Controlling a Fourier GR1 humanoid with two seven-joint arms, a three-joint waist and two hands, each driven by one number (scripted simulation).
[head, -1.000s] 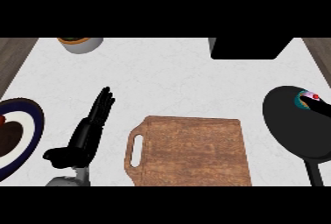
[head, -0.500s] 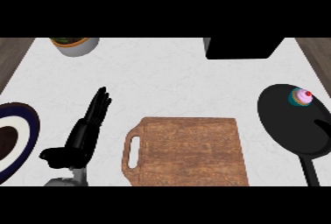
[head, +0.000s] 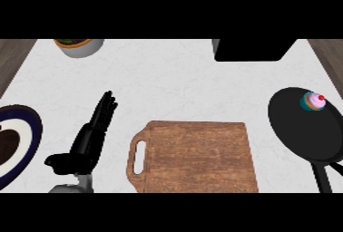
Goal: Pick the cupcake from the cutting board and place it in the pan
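Standing upright in the pan (head: 301, 136), near its far right rim: cupcake (head: 315, 101), pink icing, red cherry uppermost. Pan: black, round, handle running toward the view's lower edge. Cutting board (head: 198, 156): wooden, centre of counter (head: 174, 86), handle slot facing left, well apart from the cupcake. Left hand (head: 87, 140): left of the board, fingers straight and released, pointing away from the robot, holding nothing. Plate (head: 20, 136): at left edge.

cutting board (head: 198, 156): brown wood, mottled grain, matt. pan (head: 305, 131) right of the board: matt black, smooth. counter (head: 174, 77) under the board: pale marbled stone look, smooth. left hand (head: 87, 138) left of the board: black, slight sheen.
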